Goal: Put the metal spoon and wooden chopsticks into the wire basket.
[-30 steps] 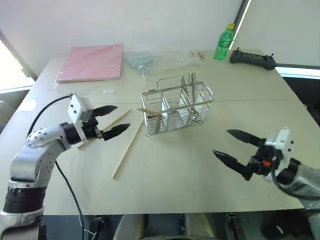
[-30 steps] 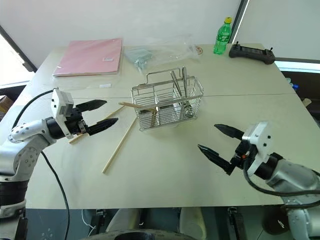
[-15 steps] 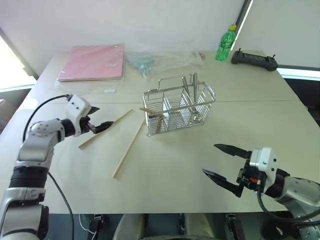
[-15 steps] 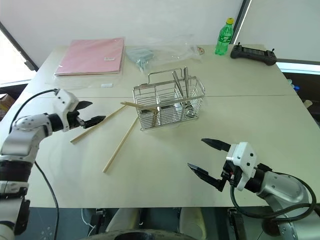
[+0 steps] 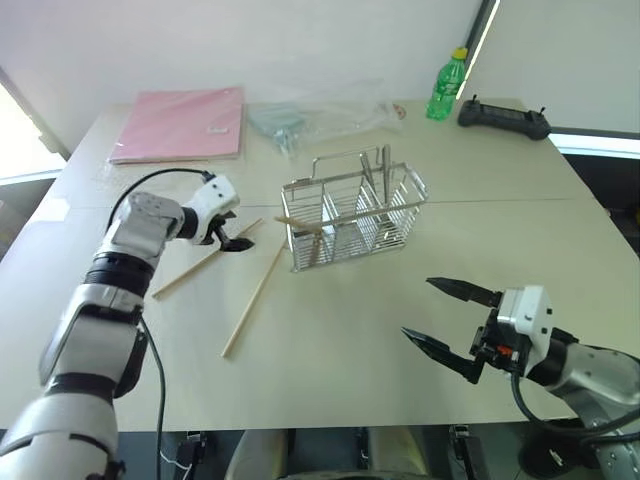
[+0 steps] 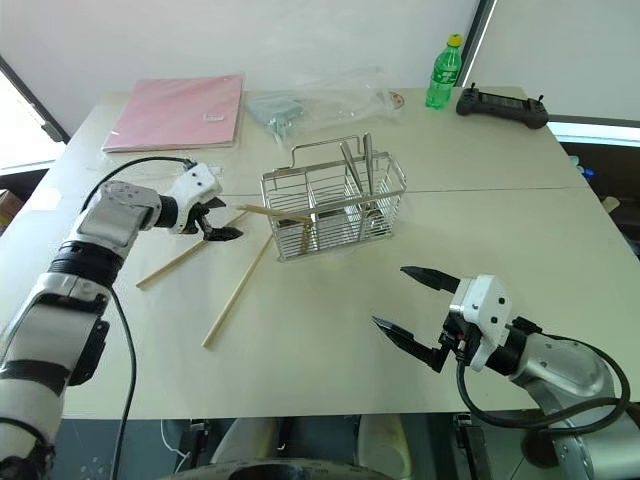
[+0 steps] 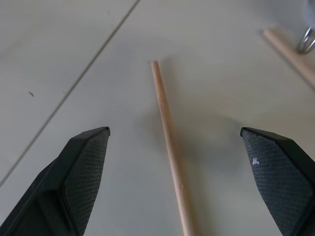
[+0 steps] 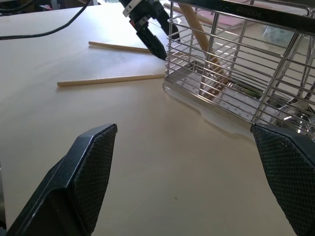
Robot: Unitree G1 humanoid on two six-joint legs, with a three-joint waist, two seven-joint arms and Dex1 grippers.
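Wooden chopsticks [image 5: 205,262] lie on the table, one between the spread fingers of the left gripper [image 5: 233,236] (unheld).

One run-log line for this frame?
left end effector: open, straddling chopstick on table | right end effector: open, idle | wire basket: spoon inside

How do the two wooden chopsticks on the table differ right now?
The far chopstick lies between the open left end effector's fingers; the near chopstick lies apart from it. The far one's upper end stops short of the wire basket; the near one's reaches its corner. Both are pale, straight, flat on the table.
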